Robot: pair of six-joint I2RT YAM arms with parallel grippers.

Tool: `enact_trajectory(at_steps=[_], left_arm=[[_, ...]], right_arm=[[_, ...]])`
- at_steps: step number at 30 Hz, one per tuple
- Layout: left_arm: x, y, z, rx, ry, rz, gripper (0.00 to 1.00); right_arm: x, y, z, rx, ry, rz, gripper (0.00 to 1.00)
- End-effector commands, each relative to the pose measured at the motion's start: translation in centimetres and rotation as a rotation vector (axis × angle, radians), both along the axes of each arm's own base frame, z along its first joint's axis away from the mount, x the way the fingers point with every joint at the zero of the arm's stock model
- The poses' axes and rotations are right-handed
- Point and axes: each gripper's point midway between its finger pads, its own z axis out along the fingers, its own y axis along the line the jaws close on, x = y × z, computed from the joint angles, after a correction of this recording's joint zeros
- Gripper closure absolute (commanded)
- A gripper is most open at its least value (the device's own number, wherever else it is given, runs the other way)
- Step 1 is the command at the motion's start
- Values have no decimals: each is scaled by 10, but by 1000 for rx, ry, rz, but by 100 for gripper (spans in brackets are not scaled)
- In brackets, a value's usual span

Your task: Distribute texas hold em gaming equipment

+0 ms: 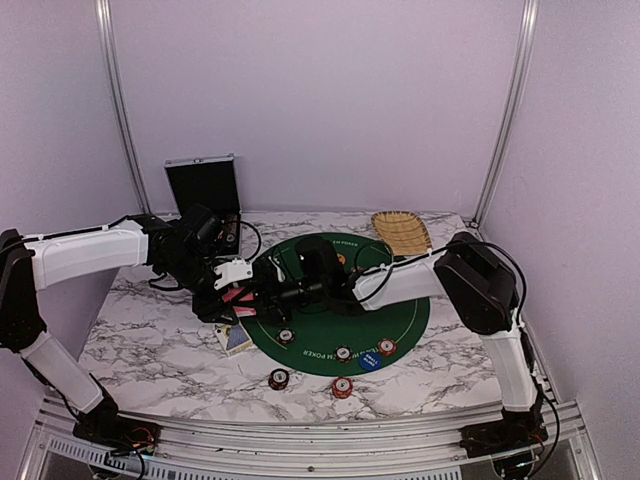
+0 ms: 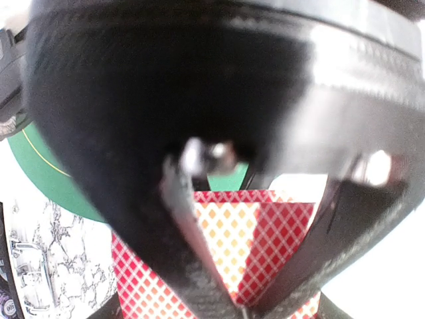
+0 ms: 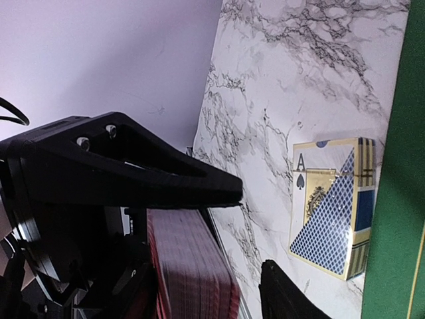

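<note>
The left hand (image 1: 238,287) is clamped on the deck of red-backed playing cards (image 3: 189,269). In the right wrist view one of its black triangular fingers (image 3: 119,169) lies across the top of the stack; the left wrist view shows the red diamond backs slightly offset from one another between the finger bars. The deck is thus off the counter (image 1: 150,340), carried in that hand by the left rim of the green mat (image 1: 405,310). Just under the left hand, toward the arm bases, a blue card box (image 1: 237,340) with an ace of spades lies on the marble — right beside the mat's rim, apart from both hands.

The right hand (image 1: 278,291) sits tip to tip against the left one, so close that it fills the top of the left wrist view as a black blur. It is parted about halfway and closing; two dark fingertips show at the bottom of its own camera. The relation that matters is that the deck lies straight ahead of the right hand, with a side edge of the stack turned toward it; its long axis seems to run along the left hand's fingers. The right hand is the nearer free one — it looks placed to draw a card off the stack.

Further right of both hands, on the mat and past its near rim, lie the poker chips (image 1: 343,353) and a blue button disc (image 1: 371,360), well apart from either hand.
</note>
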Motion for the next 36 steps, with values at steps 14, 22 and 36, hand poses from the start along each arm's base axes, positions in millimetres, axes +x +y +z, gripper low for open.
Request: enact_trajectory(at_steps=[14,22,36], left_arm=[[2,-2,13,-26,-33,5,76],[2,-1,12,-22,-35,5,77],[2,0,11,-14,-37,7,78]], right_arm=[[6,-16,30,24,-50,-33,53],[5,-17,34,24,-60,-34,54],[2,-24,33,-1,-71,-31,69]])
